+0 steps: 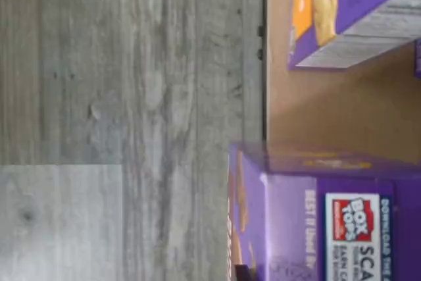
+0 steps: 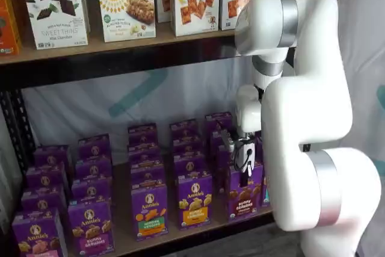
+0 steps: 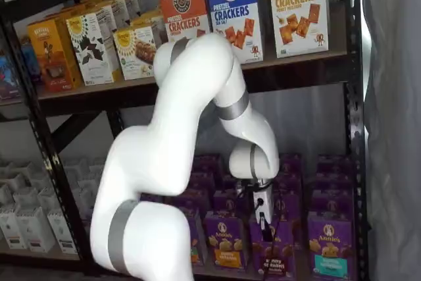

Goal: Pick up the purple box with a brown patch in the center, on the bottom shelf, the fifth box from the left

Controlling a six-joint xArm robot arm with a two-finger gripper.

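The purple box (image 2: 244,200) stands upright at the front of the bottom shelf (image 2: 122,240), with dark brown cookies on its front and "bunny grahams" lettering. It also shows in a shelf view (image 3: 277,253). My gripper (image 2: 246,171) hangs at the box's front, fingers pointing down, and shows in both shelf views (image 3: 264,227). The black fingers show no plain gap and hold no box. In the wrist view a purple carton top (image 1: 329,222) with a Box Tops label stands on the tan shelf board (image 1: 329,110).
Next to the purple box stand a purple carton with orange-yellow snacks (image 2: 194,200) and one with a teal band (image 3: 328,244). More purple cartons stand behind. The upper shelf (image 2: 120,43) bears cracker boxes. A black rack post (image 3: 352,129) is at the right. The grey floor (image 1: 131,97) lies below.
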